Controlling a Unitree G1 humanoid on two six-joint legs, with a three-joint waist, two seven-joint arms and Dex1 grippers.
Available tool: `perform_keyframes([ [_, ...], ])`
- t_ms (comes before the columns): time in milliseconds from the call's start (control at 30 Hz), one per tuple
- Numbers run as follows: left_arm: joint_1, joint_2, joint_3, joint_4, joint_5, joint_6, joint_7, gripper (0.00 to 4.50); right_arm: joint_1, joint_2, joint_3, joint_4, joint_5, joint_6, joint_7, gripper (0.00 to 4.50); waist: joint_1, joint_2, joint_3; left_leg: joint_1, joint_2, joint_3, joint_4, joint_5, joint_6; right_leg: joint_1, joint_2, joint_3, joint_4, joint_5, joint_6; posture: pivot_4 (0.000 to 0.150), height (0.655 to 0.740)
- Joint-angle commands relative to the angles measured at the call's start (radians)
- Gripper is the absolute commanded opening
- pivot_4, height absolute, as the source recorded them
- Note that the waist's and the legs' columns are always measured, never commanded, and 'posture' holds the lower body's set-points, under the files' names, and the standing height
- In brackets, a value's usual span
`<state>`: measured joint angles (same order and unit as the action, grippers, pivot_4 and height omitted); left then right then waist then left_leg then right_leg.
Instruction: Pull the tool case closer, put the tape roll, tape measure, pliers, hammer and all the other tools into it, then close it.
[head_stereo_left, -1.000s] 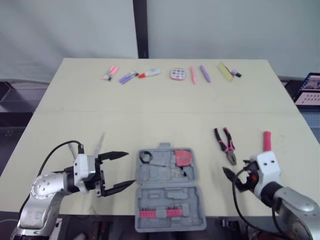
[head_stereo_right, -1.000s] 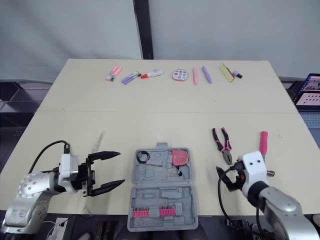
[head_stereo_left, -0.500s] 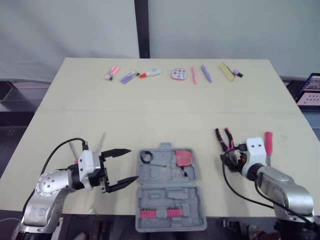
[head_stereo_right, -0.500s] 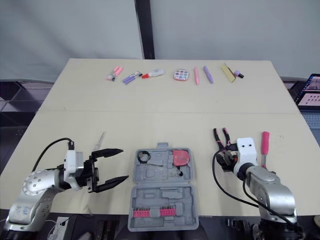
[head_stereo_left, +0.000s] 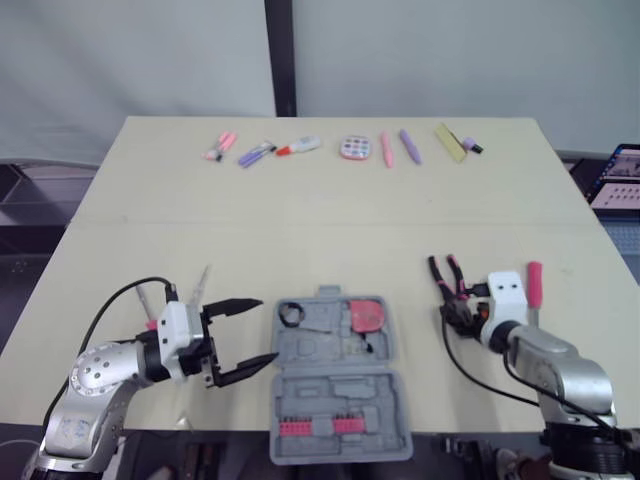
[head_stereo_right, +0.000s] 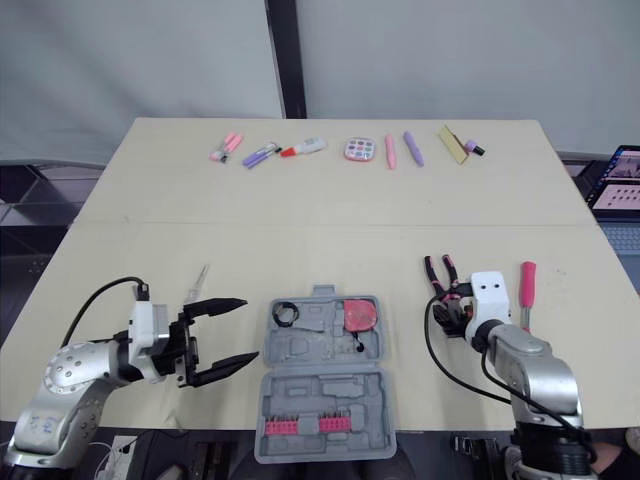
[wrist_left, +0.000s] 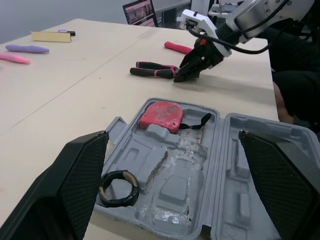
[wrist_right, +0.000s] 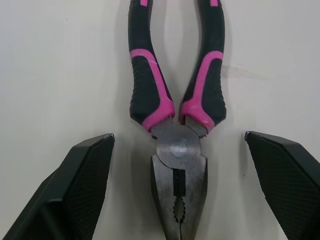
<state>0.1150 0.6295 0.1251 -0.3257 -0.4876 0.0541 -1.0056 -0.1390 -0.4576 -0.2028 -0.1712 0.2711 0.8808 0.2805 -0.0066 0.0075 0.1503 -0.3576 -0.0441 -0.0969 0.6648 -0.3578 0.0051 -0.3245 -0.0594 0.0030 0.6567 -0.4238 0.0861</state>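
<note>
Seen from the head, the open tool case (head_stereo_left: 340, 400) lies at the desk's (head_stereo_left: 300, 230) near edge, with the tape roll (head_stereo_left: 291, 314) and tape measure (head_stereo_left: 367, 315) in its far half. The left claw (head_stereo_left: 265, 330) gapes wide just left of it. The left wrist view shows the right claw (wrist_left: 192, 67) at the pliers (wrist_left: 152, 69), beyond the case. In the right wrist view that claw's fingers (wrist_right: 75, 190) are spread wide on either side of the pliers' head.

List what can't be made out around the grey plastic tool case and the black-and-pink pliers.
- Black-and-pink pliers: nose tip cut off by the right wrist view's edge; the right gripper covers it in the eye views.
- Pink-handled tool: head behind the right arm, eye views; type unclear.
- Small coloured items in the far row: too small to identify, eye views.
- Pink row in the grey plastic tool case: too small to tell apart.
</note>
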Motion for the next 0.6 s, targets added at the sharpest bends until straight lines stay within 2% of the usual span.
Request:
perform_keyframes([
  [33,0.009,0.006,0.009,-0.036,-0.003,-0.005,0.003,4.5,-0.004,-0.004,-0.008,-0.003,-0.004,-0.015,0.002,4.43,0.0,0.0,0.0,0.0,0.0,0.0,0.0,0.0,0.0,0.0,0.0,0.0,0.0,0.0,0.0,0.15,0.7336],
  [300,0.019,0.002,0.007,-0.041,0.001,-0.01,0.008,4.5,-0.005,0.002,-0.011,0.005,0.003,0.001,0.001,4.43,0.001,0.0,0.0,0.0,0.0,0.0,0.0,0.0,0.0,0.0,0.0,0.0,0.0,0.0,0.0,0.15,0.7336],
  [333,0.019,0.002,0.007,-0.041,0.001,-0.01,0.009,4.5,-0.005,0.002,-0.012,0.005,0.004,0.001,0.001,3.92,0.001,0.0,0.0,0.0,0.0,0.0,0.0,0.0,0.0,0.0,0.0,0.0,0.0,0.0,0.0,0.15,0.7336],
  [367,0.018,0.002,0.006,-0.041,0.001,-0.01,0.01,4.5,-0.006,0.004,-0.013,0.006,0.005,0.002,0.0,3.66,0.001,0.0,0.0,0.0,0.0,0.0,0.0,0.0,0.0,0.0,0.0,0.0,0.0,0.0,0.0,0.15,0.7336],
  [400,0.018,0.002,0.006,-0.042,0.001,-0.01,0.01,4.5,-0.007,0.005,-0.013,0.007,0.005,0.002,-0.001,3.22,0.001,0.0,0.0,0.0,0.0,0.0,0.0,0.0,0.0,0.0,0.0,0.0,0.0,0.0,0.0,0.15,0.7336],
  [467,0.016,0.002,0.005,-0.042,0.002,-0.009,0.011,4.5,-0.009,0.007,-0.014,0.009,0.004,0.003,-0.003,2.13,0.001,0.0,0.0,0.0,0.0,0.0,0.0,0.0,0.0,0.0,0.0,0.0,-0.001,0.0,0.0,0.15,0.7336],
  [533,0.014,0.002,0.004,-0.042,0.002,-0.009,0.012,4.5,-0.01,0.007,-0.014,0.01,0.004,0.004,-0.003,1.26,0.001,0.0,0.0,0.0,0.0,0.0,0.0,0.0,0.0,0.0,0.0,0.0,-0.001,0.0,0.0,0.15,0.7336],
  [567,0.015,0.002,0.003,-0.043,0.002,-0.008,0.012,4.5,-0.011,0.007,-0.014,0.012,0.004,0.004,-0.004,0.94,0.001,0.0,0.0,0.0,0.0,0.0,0.0,0.0,0.0,0.0,0.0,0.0,-0.001,0.0,0.0,0.15,0.7336],
  [600,0.015,0.002,0.003,-0.043,0.002,-0.008,0.012,4.5,-0.011,0.007,-0.014,0.012,0.004,0.005,-0.004,0.95,0.001,0.0,0.0,0.0,0.0,0.0,0.0,0.0,0.0,0.0,0.0,0.0,-0.001,0.0,0.0,0.15,0.7336],
])
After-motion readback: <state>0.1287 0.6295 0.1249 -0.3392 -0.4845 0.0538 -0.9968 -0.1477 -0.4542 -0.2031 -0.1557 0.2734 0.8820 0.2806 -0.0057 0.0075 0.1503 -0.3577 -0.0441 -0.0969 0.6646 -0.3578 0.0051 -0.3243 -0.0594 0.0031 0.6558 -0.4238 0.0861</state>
